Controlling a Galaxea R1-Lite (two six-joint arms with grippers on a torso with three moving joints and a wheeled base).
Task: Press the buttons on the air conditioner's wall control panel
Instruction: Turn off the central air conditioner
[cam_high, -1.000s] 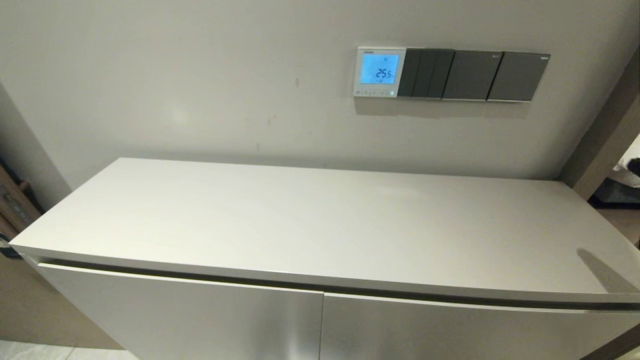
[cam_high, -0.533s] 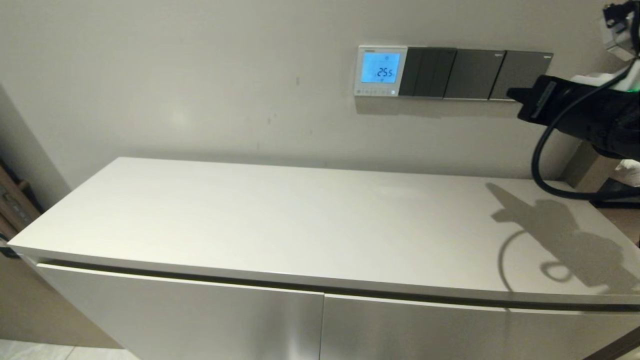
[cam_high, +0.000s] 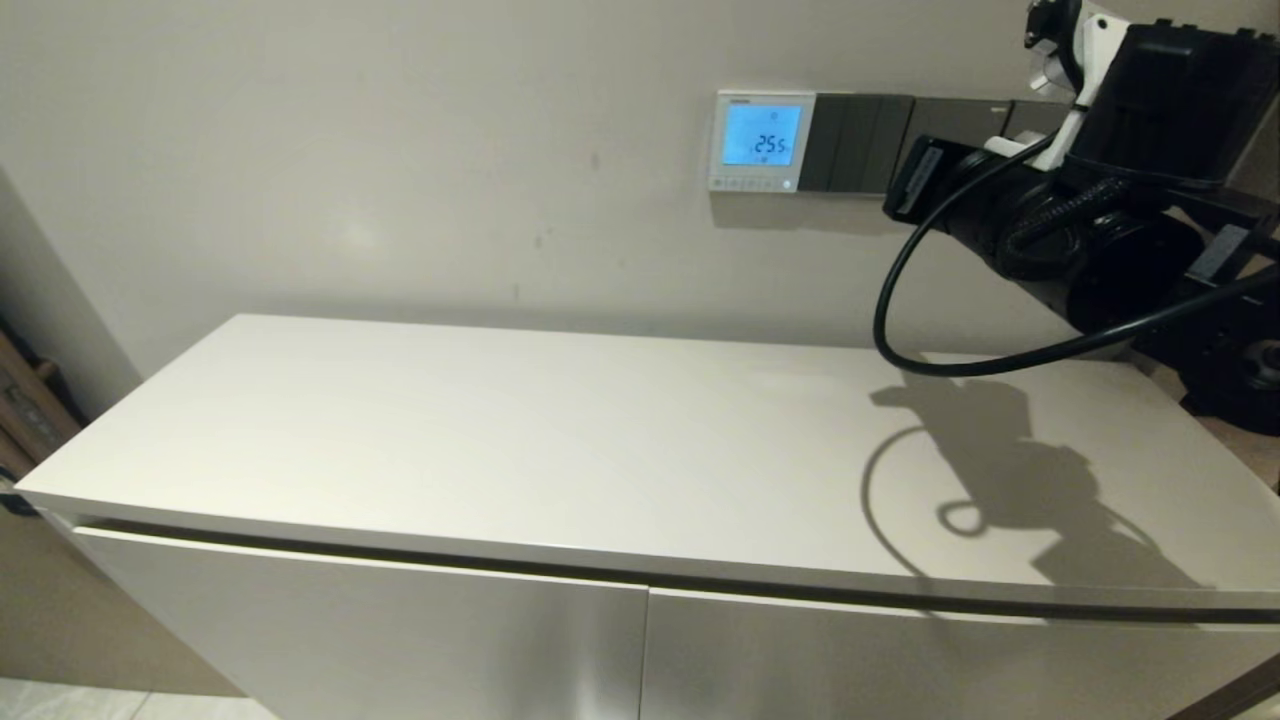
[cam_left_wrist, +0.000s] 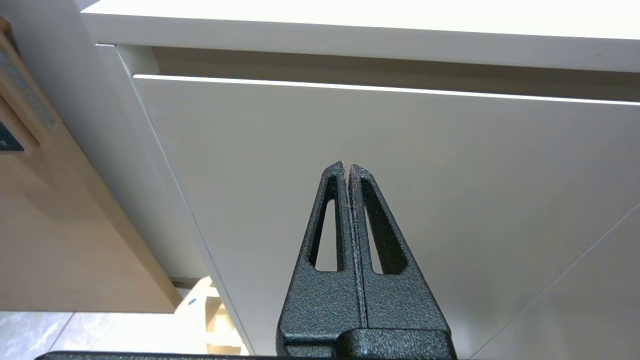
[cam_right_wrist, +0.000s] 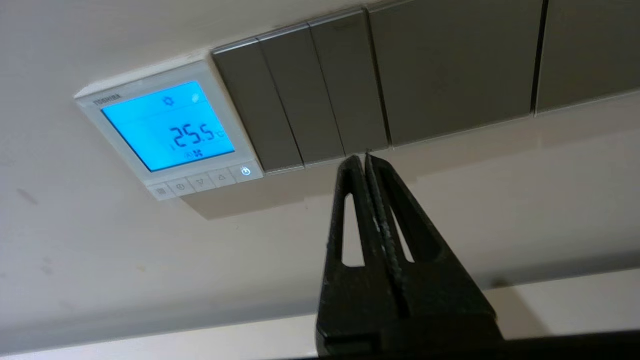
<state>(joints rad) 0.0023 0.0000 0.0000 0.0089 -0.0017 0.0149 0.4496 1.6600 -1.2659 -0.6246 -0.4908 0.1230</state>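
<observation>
Right gripper (cam_right_wrist: 361, 158) has swung further in along the wall, fingers pressed together, now at the dark switches (cam_high: 860, 143) beside the lit control panel (cam_high: 761, 141). Its buttons (cam_right_wrist: 202, 181) sit untouched. Left gripper (cam_left_wrist: 347, 167), closed, hangs by the cabinet (cam_left_wrist: 350, 150).

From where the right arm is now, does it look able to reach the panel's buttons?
Probably yes. The right tool, shut, sits apart from the wall, near the dark switch plates. Nothing lies between it and the buttons along the lit control panel's lower edge.
</observation>
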